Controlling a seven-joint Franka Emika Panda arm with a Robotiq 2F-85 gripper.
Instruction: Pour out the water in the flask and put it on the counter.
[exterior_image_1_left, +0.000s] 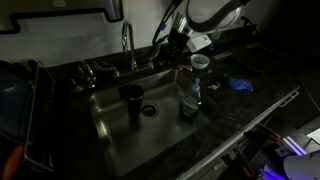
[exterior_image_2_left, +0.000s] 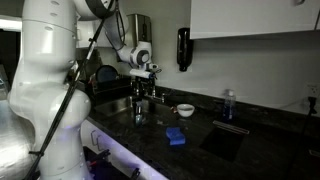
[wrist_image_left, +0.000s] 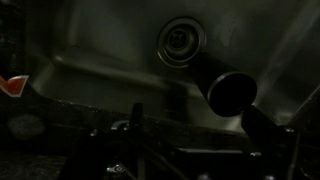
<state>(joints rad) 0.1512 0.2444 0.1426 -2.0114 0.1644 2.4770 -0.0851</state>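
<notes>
Counts from where I stand: one flask, one clear bottle, one white bowl, one blue sponge, one faucet, one sink, one drain, one robot arm.

No text, brand, number or sign is showing legibly in any view. The clear bottle is carrying a bluish label, but its print is coming out too small and dim to read. The flask is showing only a plain dark wall. A red-and-white patch at the wrist view's edge is blurring beyond reading.
</notes>
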